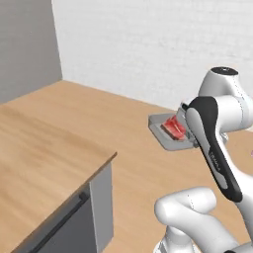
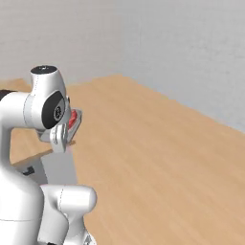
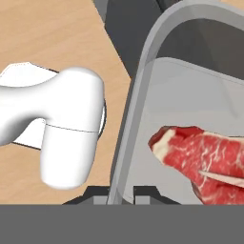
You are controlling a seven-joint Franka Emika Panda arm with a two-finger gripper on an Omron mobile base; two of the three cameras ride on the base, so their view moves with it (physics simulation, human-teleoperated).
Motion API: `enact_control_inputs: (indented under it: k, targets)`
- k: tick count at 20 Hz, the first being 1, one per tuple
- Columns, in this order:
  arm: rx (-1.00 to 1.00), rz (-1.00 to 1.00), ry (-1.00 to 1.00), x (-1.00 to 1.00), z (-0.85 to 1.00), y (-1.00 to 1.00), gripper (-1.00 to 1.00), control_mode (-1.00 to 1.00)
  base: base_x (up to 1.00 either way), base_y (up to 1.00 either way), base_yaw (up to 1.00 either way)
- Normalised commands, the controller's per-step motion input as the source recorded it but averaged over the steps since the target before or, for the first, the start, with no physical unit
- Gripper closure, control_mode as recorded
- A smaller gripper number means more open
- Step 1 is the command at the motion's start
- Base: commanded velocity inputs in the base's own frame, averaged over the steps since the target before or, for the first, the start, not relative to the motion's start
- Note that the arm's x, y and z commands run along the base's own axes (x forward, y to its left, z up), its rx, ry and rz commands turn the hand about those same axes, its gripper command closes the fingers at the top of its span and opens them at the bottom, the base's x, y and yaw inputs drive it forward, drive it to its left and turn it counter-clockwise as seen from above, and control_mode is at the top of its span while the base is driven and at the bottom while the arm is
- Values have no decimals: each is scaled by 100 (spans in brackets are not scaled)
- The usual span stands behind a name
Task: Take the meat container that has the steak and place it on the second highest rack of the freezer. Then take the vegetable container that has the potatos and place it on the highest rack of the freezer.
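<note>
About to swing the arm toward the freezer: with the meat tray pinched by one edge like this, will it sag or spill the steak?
The tray looks like rigid moulded plastic, so it probably won't sag. The gripper pinches only its rim, so it may tip if swung fast. The steak lies loose and could slide on the smooth floor.

No readable text, label, brand, number or sign is showing anywhere in these views. The dark cover of the robot arm is bearing a faint pale marking in the left base view, but it is too small and blurred to be read. All other surfaces are presenting plain.
</note>
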Motion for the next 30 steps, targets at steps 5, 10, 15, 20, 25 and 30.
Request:
enact_control_inputs:
  k: [5,10,15,20,25,30]
  targets:
    - [0,0,0,0,0,0,100,100,42,42,-79]
    - [0,0,0,0,0,0,100,100,60,38,-70]
    - [0,0,0,0,0,0,100,100,72,2,-49]
    - [0,0,0,0,0,0,100,100,82,4,-59]
    - [0,0,0,0,0,0,100,100,100,33,-41]
    - [0,0,0,0,0,0,100,100,100,43,-30]
